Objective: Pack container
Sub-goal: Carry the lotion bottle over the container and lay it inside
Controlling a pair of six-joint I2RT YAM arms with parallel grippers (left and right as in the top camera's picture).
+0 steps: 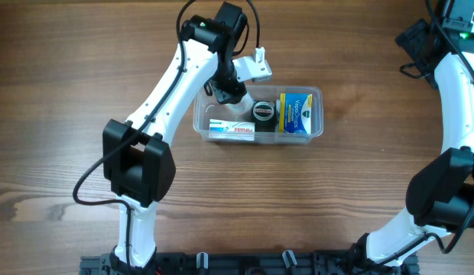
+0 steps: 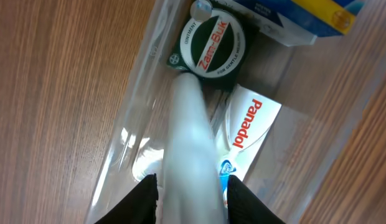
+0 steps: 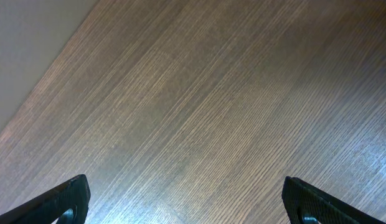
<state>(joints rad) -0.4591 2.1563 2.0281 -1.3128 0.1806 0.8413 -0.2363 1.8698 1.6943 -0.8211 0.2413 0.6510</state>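
Observation:
The clear plastic container (image 1: 319, 114) sits mid-table. It holds a white Panadol box (image 1: 231, 131), a dark green square Zam-Buk box (image 1: 263, 111) and a blue and yellow box (image 1: 297, 113). My left gripper (image 1: 225, 88) hangs over the container's back left corner. In the left wrist view it (image 2: 192, 200) is shut on a pale, blurred tube-like object (image 2: 188, 143) that points down into the container (image 2: 127, 127), just beside the Zam-Buk box and over the Panadol box (image 2: 255, 124). My right gripper (image 3: 187, 199) is open and empty over bare wood.
The right arm (image 1: 451, 84) curves along the table's right edge, far from the container. The left arm (image 1: 168, 92) crosses the table left of the container. A white bracket (image 1: 254, 67) on the left wrist hangs behind the container.

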